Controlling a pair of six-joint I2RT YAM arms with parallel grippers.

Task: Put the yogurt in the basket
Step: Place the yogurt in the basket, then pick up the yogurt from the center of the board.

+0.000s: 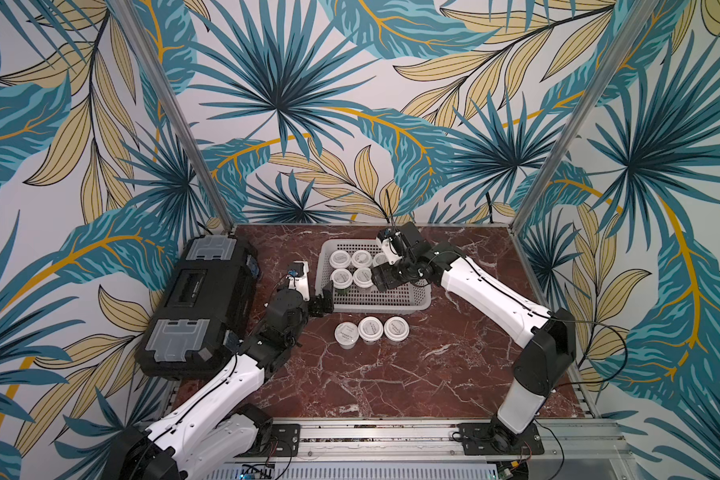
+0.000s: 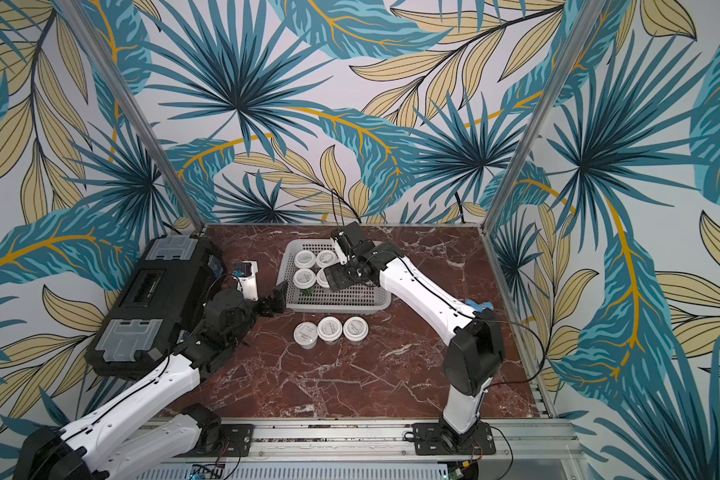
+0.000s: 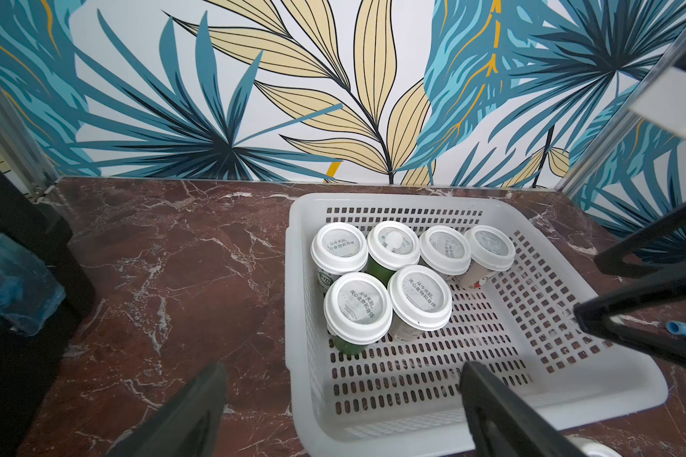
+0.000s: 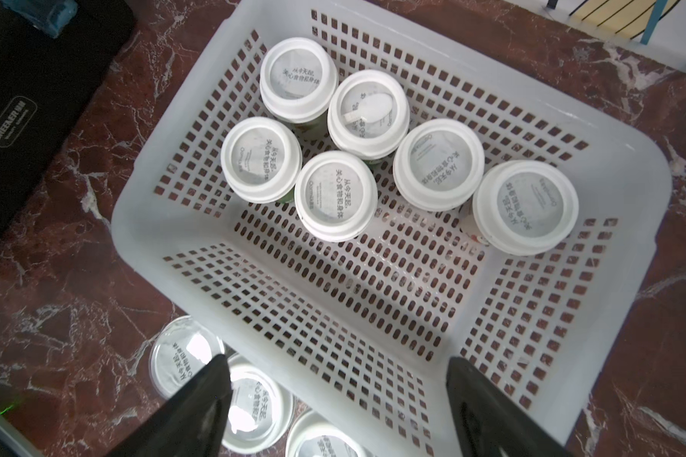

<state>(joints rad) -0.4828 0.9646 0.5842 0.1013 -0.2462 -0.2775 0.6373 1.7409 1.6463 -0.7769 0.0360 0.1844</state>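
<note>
The pale perforated basket (image 1: 383, 308) (image 2: 341, 308) stands at mid-table. Several yogurt cups (image 4: 335, 196) (image 3: 357, 306) with white lids stand upright inside it, towards its far left part. Three more yogurt cups (image 1: 371, 328) (image 2: 329, 328) stand in a row on the table just in front of the basket. My right gripper (image 1: 381, 280) (image 4: 339, 380) hovers open above the basket with nothing between its fingers. It hides part of the cups in both top views. My left gripper (image 1: 324, 302) (image 3: 343, 395) is open and empty, raised at the basket's front left corner.
A big black case with grey latches (image 1: 200, 303) (image 4: 24, 118) lies along the table's left side, next to my left arm. The red marble table (image 1: 391, 382) ends at a metal rail in front, and patterned walls enclose the other sides.
</note>
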